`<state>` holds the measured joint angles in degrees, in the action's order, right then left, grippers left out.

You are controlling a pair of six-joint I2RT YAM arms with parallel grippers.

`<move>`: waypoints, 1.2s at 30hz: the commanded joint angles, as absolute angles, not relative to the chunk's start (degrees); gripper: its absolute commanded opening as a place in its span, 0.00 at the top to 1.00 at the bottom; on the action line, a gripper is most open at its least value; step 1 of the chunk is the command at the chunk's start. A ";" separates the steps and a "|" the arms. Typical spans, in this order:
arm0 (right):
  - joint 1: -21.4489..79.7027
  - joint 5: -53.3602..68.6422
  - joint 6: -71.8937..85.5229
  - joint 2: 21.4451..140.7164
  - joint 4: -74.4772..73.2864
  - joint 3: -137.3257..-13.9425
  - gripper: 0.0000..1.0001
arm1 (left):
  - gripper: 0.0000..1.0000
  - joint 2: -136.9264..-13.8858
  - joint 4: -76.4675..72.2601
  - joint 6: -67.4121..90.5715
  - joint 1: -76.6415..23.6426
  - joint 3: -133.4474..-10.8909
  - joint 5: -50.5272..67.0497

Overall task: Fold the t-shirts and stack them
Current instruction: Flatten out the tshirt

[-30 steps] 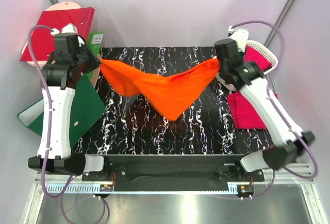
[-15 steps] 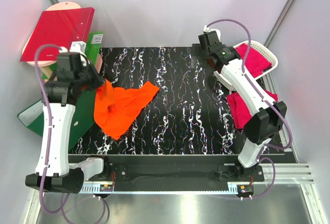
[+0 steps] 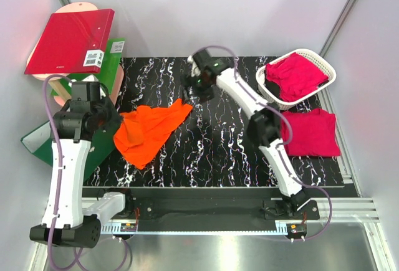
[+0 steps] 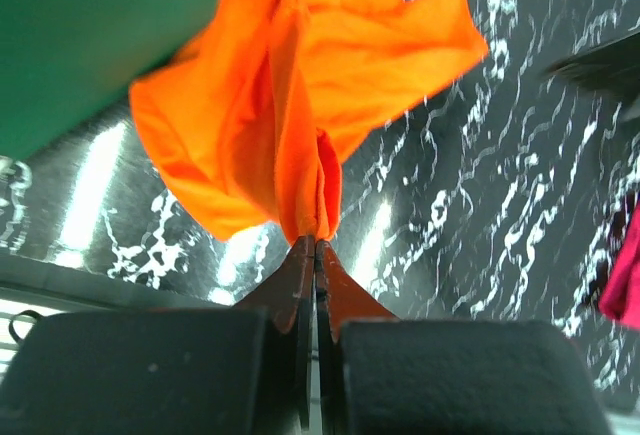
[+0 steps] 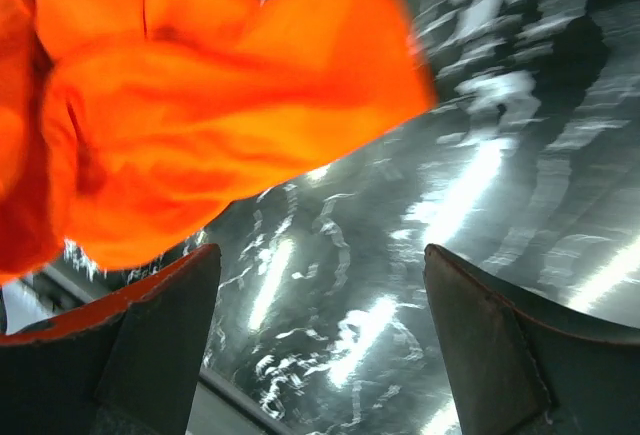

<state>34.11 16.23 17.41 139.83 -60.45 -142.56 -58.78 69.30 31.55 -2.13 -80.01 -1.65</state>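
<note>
Off the far left corner of the table [image 3: 212, 152], a red binder [image 3: 68, 40] leans at an angle. A green binder [image 3: 106, 135] lies open beside the left edge, partly under the left arm. The left gripper [image 3: 115, 121] hangs just inside that left edge with its jaws pressed together on a fold of the orange shirt [image 3: 149, 131]. The left wrist view shows the cloth pinched right at the fingertips [image 4: 316, 245] and spreading away from them in loose folds.

The orange shirt sits bunched and unfolded on the left half of the table. Its left end is caught in that grip and one corner points toward the middle of the far edge. Just beyond that corner the right gripper [image 3: 194, 87] reaches across from the other side, near the middle of the far edge. Its jaws are spread wide with nothing between them. In the right wrist view the two fingers [image 5: 150, 345] frame bare table, and the orange cloth lies ahead of them, apart from both.

At the far right corner stands a white basket [image 3: 324, 66] with a heaped pink shirt [image 3: 296, 75] inside. A flat pink shirt [image 3: 312, 133] lies along the right edge, nearer than the basket and just beside the right arm.
</note>
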 commanded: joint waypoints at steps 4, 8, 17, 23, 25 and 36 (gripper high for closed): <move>37.70 23.20 19.86 146.33 -67.68 -151.17 0.12 | 1.00 -60.03 68.11 31.29 -1.93 -87.18 -7.73; 38.41 19.88 18.46 146.52 -64.52 -147.58 0.12 | 1.00 -60.21 67.33 31.11 -1.93 -87.45 -7.21; 38.32 11.51 17.57 148.61 -52.83 -149.06 0.10 | 1.00 -60.56 67.15 29.27 -1.93 -86.13 -5.45; 38.06 10.45 21.52 152.39 -42.64 -149.32 0.10 | 1.00 -60.29 67.24 28.57 -1.93 -84.55 -3.69; 38.14 10.72 22.41 154.59 -41.92 -151.69 0.11 | 1.00 -60.38 67.15 28.21 -1.93 -83.85 -3.17; 37.62 9.31 28.12 158.38 -41.49 -152.84 0.29 | 1.00 -60.73 66.27 29.27 -1.93 -82.00 -0.44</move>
<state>37.69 10.50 25.93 157.51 -42.70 -151.50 -60.86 69.04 29.45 -2.13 -82.11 -2.31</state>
